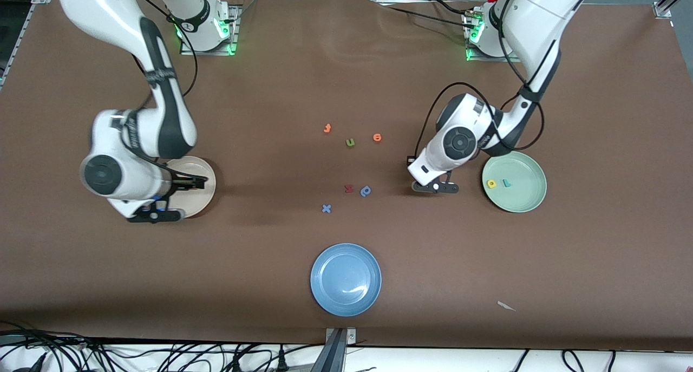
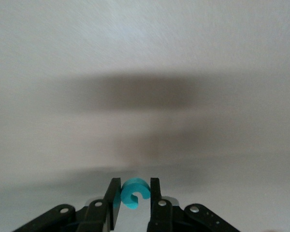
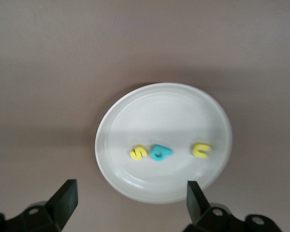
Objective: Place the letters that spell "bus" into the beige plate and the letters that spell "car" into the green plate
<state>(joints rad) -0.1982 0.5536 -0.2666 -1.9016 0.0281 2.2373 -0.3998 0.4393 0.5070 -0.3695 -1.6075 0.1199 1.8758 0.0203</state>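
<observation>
- Reading the foam shapes as letters: the beige plate (image 3: pixel 163 141) holds a yellow "s" (image 3: pixel 138 152), a teal "b" (image 3: pixel 161 152) and a yellow "u" (image 3: pixel 201 150) side by side.
- The right gripper (image 3: pixel 128 203) hangs over that plate, fingers spread wide with nothing between them.
- The left gripper (image 2: pixel 135 200) is low over bare table just beside the green plate (image 1: pixel 528 198), its fingers clamped on the teal "c" (image 2: pixel 134 194) (seen only by the left wrist camera).
- The green plate holds a yellow "a" (image 1: pixel 491 184) and a light-blue "r" (image 1: pixel 506 183).
- The blue plate (image 1: pixel 346 279) sits nearest the front camera, with nothing in it.
</observation>
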